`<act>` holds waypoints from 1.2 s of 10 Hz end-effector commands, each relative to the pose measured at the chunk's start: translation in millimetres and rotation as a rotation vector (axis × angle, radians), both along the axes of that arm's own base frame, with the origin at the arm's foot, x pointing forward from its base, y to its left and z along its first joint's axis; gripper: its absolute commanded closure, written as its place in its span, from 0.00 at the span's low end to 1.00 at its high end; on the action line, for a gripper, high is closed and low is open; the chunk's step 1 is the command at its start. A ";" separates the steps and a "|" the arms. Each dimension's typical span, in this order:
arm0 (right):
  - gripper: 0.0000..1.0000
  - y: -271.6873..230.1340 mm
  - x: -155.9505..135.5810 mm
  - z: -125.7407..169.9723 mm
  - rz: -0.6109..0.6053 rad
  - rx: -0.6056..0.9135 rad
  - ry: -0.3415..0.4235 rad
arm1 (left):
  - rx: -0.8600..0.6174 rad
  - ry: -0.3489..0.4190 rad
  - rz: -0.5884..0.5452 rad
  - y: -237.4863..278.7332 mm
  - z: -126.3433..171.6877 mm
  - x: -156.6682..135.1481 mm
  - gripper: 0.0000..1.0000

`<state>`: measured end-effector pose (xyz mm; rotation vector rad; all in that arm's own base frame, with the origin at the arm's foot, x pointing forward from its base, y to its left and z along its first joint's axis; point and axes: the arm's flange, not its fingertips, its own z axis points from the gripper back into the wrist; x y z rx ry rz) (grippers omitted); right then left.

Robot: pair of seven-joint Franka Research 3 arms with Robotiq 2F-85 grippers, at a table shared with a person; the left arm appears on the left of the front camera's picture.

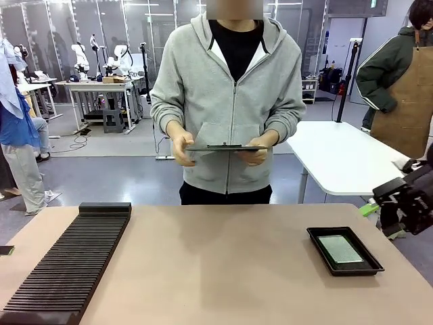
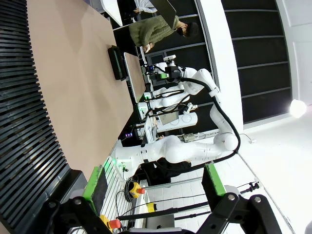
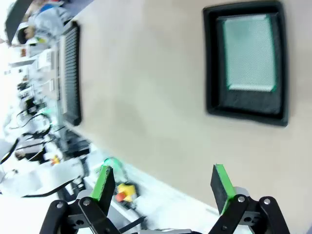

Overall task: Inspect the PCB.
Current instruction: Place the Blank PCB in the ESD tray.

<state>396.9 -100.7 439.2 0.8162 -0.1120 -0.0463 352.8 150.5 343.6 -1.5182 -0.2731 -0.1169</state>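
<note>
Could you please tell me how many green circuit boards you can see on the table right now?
1. The PCB lies flat inside the black tray on the robot's right side of the table; none other is visible.

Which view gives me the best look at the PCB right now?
The right wrist view: the PCB lies flat in the black tray, seen nearly straight down, large and unobstructed. The front view shows it small and at a slant; the left wrist view shows the tray's side far off, with the board not discernible.
</note>
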 end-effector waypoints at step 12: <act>0.00 -67.4 -82.1 -16.9 -0.071 0.623 0.140 | 0.005 0.003 -0.002 0.9 0.5 -1.1 0.00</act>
